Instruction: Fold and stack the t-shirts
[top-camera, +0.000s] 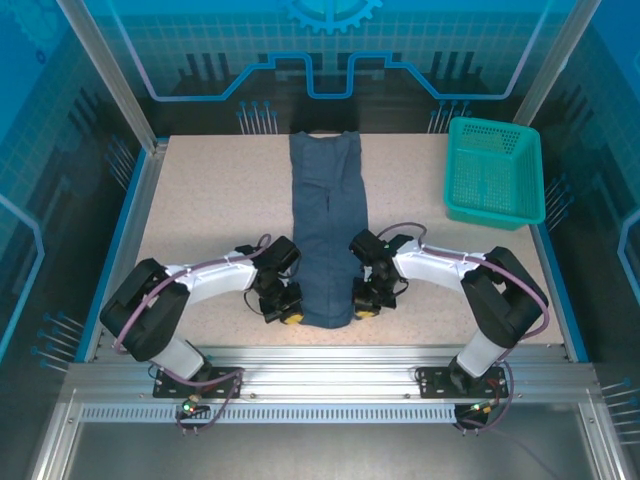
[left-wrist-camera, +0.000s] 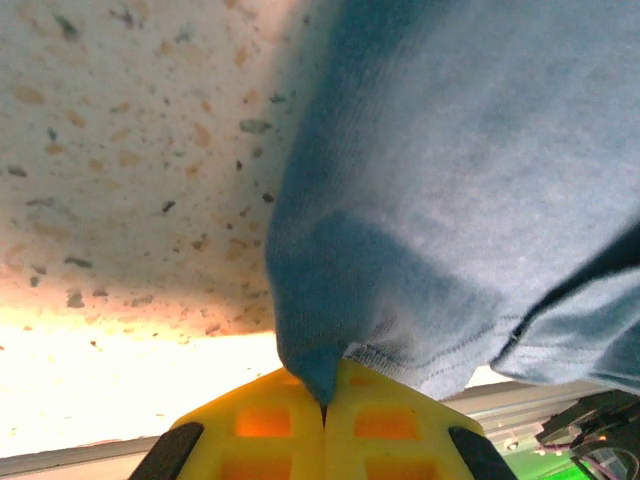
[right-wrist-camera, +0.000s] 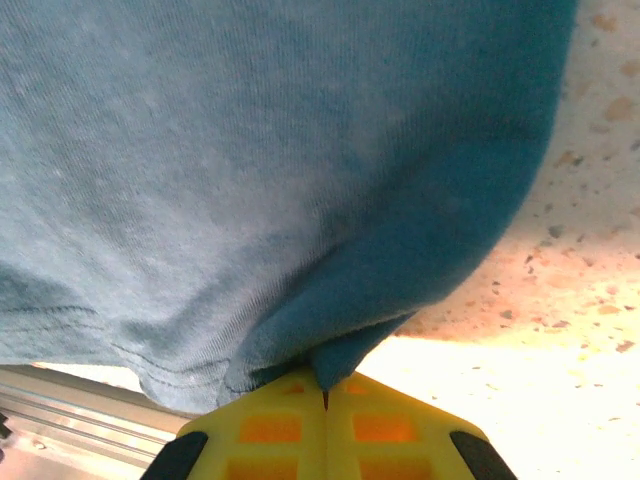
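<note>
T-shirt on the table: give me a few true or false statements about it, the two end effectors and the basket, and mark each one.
1. The t-shirt lies as a long narrow strip down the middle of the table. True.
2. The left end effector is open and clear of the fabric. False: it is shut on the t-shirt's near left corner.
3. The right end effector is shut on the t-shirt's near right corner. True.
4. The t-shirt lies inside the teal basket. False: it lies on the table, and the basket stands apart from it at the far right corner.
</note>
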